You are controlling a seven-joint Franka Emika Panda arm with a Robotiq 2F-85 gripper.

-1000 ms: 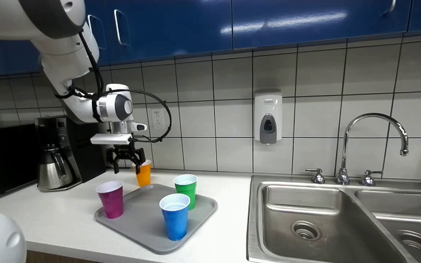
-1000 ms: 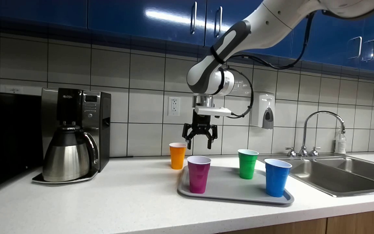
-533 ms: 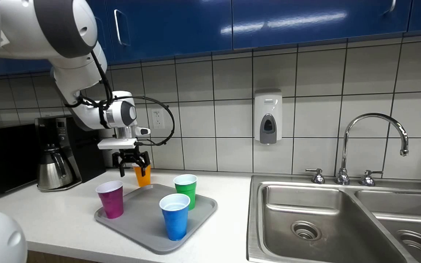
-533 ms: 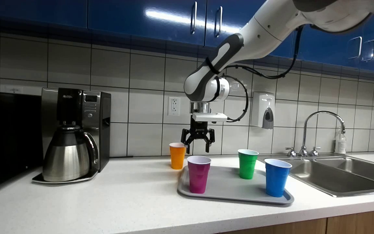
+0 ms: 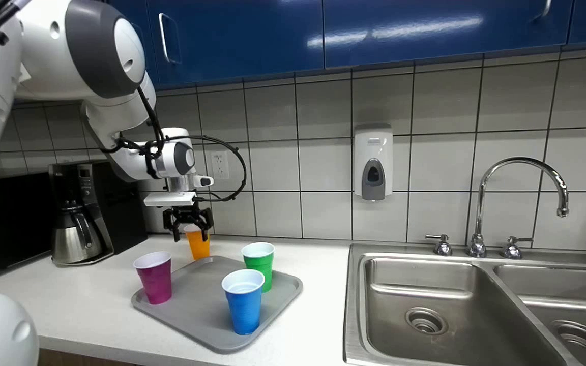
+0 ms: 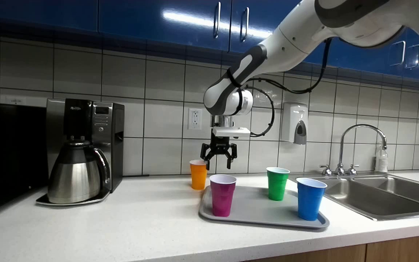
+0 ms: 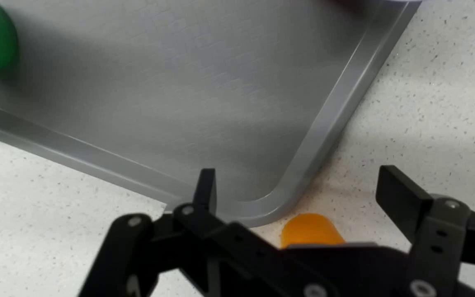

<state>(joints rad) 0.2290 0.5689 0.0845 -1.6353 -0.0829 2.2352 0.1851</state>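
My gripper (image 6: 218, 168) hangs open and pointing down, with nothing between its fingers. Closest to it is an upright orange cup (image 6: 198, 177), standing on the counter just off the tray's back corner. In an exterior view the left finger overlaps the cup's rim; contact cannot be told. The wrist view shows part of the orange cup (image 7: 309, 229) beyond the palm, its top hidden. On the grey tray (image 5: 204, 305) stand a magenta cup (image 5: 154, 279), a green cup (image 5: 260, 267) and a blue cup (image 5: 244, 307), all upright.
A coffee maker with a steel carafe (image 6: 75, 174) stands left of the tray, beside a black appliance (image 6: 9, 153). A steel sink (image 5: 425, 300) with a faucet (image 5: 522, 161) lies right. Tiled wall is behind; blue cabinets (image 5: 237, 40) hang above.
The gripper has come down a little and shifted toward the orange cup: rightward in an exterior view, leftward in an exterior view. Its fingers stay apart. Cups and tray have not moved.
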